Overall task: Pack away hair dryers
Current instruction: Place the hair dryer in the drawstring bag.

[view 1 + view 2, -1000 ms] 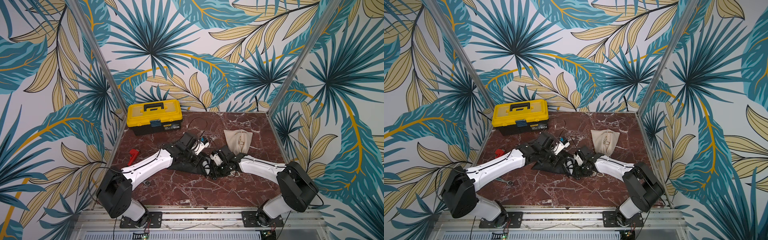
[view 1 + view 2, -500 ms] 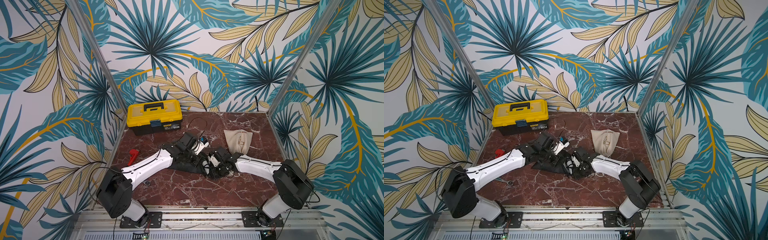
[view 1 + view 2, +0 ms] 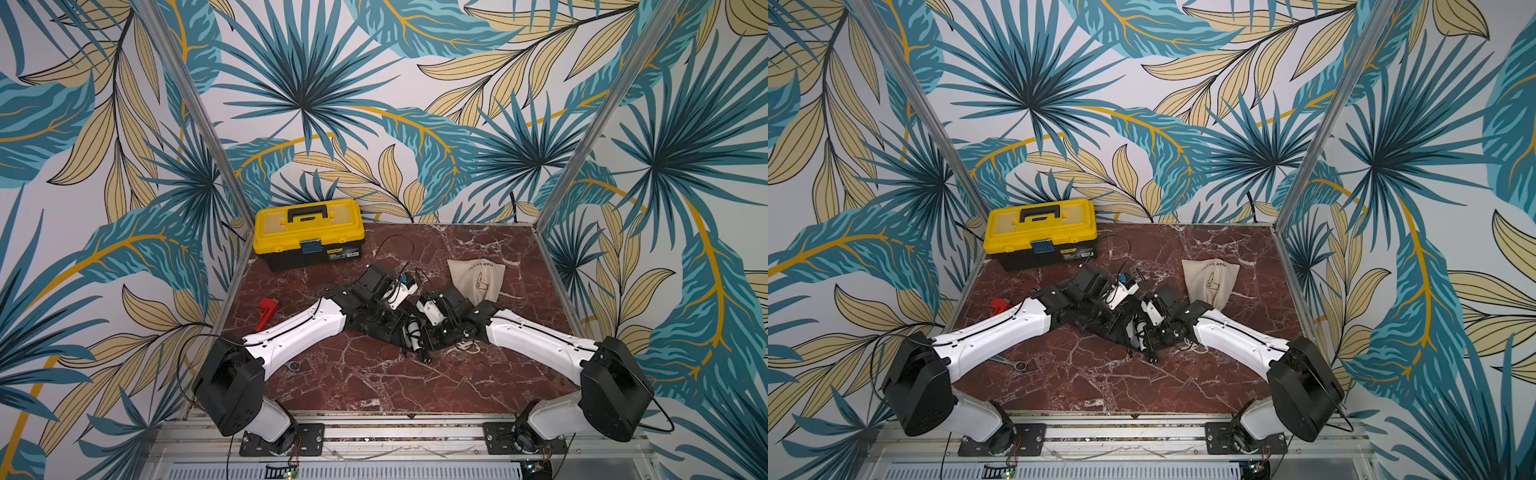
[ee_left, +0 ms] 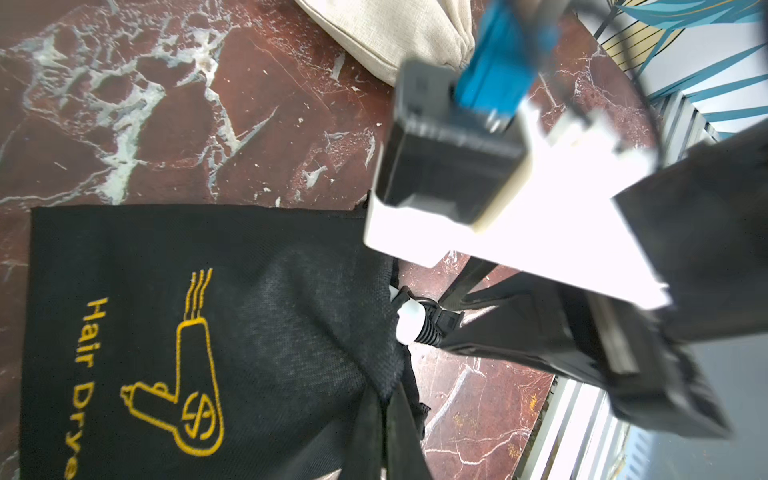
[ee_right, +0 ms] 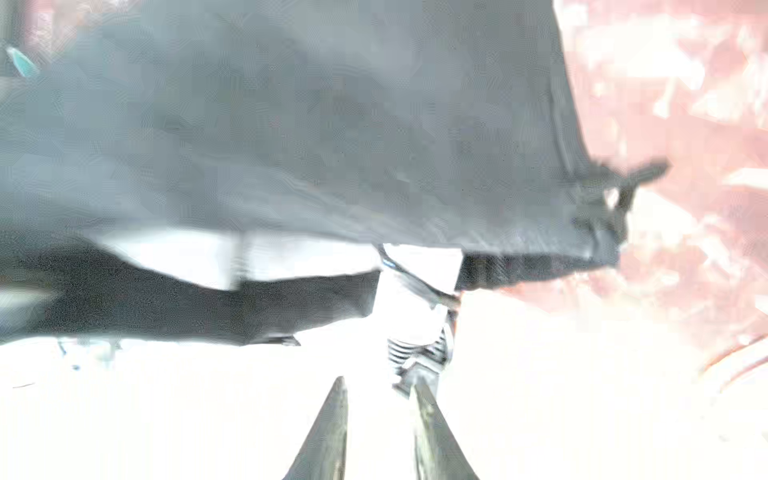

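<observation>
Top views, both: the marble table (image 3: 374,374) carries a shut yellow toolbox (image 3: 308,232) at the back, and you see both arms reaching low to its middle, wrists almost meeting. Between them lies the black pouch (image 4: 187,332), printed "Hair Dryer". A beige pouch (image 3: 478,278) lies just behind the right wrist.

Left wrist view: the left gripper (image 4: 384,411) is pinched tight on the black pouch's mouth hem, the fabric drawn up toward it. The white hair dryer (image 4: 408,324) sits almost wholly inside that pouch. Only its handle end and the ribbed cord collar (image 4: 432,328) poke out of the mouth.

Right wrist view: the right gripper (image 5: 378,386) has its jaws a narrow gap apart at that collar, with nothing plainly clamped between them.

Step in hand, as you may judge it: seating the white dryer. Next you need to push the handle end past the hem and feed the cord in after it, with the left gripper holding the mouth open.

Hidden: glare washes out the right wrist view below the pouch. The arms mask the pouch in both top views. The pink dryer cannot be made out anywhere, nor what the beige pouch holds.
</observation>
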### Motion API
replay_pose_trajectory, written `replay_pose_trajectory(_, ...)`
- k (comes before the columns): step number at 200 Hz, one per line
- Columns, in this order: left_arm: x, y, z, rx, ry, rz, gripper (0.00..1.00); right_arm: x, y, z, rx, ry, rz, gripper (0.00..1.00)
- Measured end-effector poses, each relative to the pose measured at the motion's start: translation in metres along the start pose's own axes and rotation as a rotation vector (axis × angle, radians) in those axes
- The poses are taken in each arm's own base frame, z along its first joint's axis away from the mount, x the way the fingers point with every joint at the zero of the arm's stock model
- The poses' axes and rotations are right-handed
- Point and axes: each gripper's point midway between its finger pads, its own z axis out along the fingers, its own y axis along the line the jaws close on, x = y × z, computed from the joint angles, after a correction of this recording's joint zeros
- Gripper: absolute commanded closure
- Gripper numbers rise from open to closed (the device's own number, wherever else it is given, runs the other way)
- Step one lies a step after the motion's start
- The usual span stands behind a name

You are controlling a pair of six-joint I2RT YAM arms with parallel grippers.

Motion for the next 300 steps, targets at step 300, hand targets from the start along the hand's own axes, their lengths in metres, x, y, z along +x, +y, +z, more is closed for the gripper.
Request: replay_pose_trajectory(300,0.004,0.001,0.003,-0.01,0.011,0.01,0.95,0.011,-0.013,0.056,-0.023,0.048,0.078,0.7)
